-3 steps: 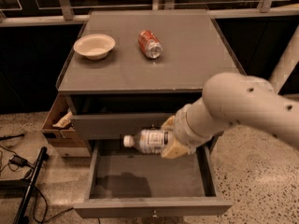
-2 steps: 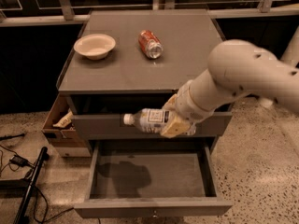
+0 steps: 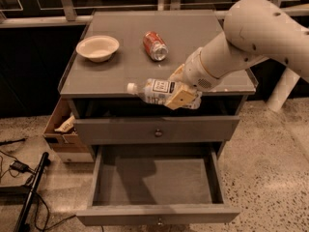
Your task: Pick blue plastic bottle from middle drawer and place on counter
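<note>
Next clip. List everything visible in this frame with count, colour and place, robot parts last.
blue plastic bottle: one, clear bluish, white cap, held sideways at the counter's front edge
counter: one, grey, cabinet top
middle drawer: one, grey, pulled open, bare floor showing
upper drawer front: one, grey, shut, above the open drawer
bowl: one, cream, counter's left
soda can: one, red, lying on counter's middle
cardboard box: one, brown, floor left of cabinet
cables: black, floor bottom left
arm: one, white, reaching from right
gripper: one, tan pads, shut on the bottle
</note>
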You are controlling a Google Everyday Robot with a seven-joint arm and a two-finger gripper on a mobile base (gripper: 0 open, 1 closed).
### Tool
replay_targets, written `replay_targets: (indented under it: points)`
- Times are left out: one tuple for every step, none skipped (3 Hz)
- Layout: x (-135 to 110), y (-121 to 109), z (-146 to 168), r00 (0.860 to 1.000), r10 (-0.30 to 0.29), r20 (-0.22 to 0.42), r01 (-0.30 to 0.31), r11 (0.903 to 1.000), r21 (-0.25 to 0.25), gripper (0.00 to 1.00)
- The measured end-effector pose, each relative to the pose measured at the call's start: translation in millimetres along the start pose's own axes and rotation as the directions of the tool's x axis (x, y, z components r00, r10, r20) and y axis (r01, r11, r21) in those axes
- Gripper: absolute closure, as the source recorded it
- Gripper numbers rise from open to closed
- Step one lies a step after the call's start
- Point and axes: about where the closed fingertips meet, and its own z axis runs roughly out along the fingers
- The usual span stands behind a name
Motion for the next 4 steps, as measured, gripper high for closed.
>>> replay_targets:
  points:
    - [0.0, 1.0, 0.4, 1.000, -0.001, -0.001, 0.001, 1.0000, -0.001, 1.00]
    - [-9.8, -14.4, 0.1, 1.000, -0.005, -0.004, 0.005, 1.0000, -0.001, 1.00]
    - [-22.6, -40.3, 8.7, 1.000, -0.010, -0.011, 0.010, 0.9999, -0.014, 1.00]
    - [-32.9, -69.5, 28.9, 1.000, -0.019, -0.007, 0.019, 0.9992, -0.037, 1.00]
